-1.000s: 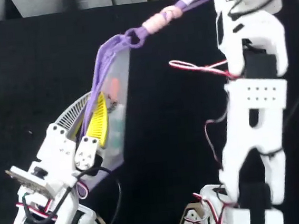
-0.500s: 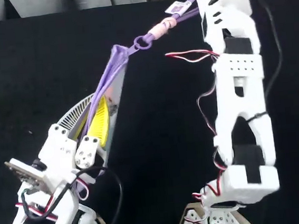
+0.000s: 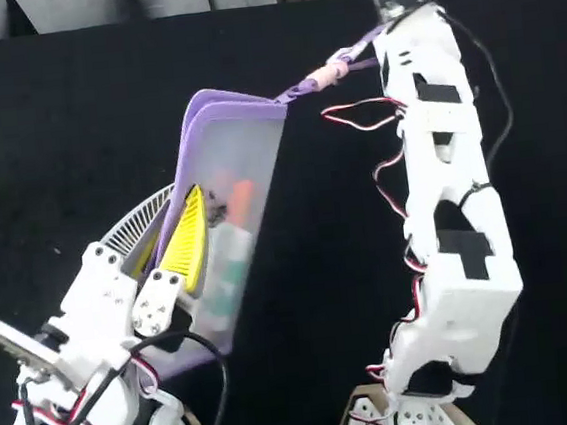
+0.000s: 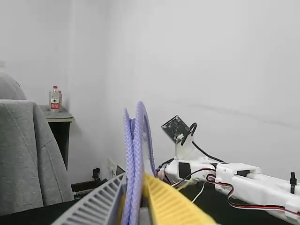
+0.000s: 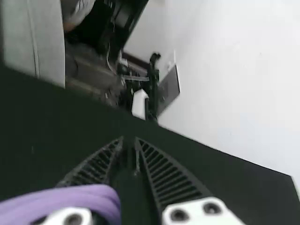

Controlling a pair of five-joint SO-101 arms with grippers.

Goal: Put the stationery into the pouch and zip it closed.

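A clear purple pouch is clamped by the left gripper, and its zip strap is pinched by the right gripper.

Left gripper clamped high, right gripper closed, arm outstretched

A black cloth-covered bench stands before a plain white wall. A small clear plastic bottle stands on a dark side table, beside a grey fabric drape.
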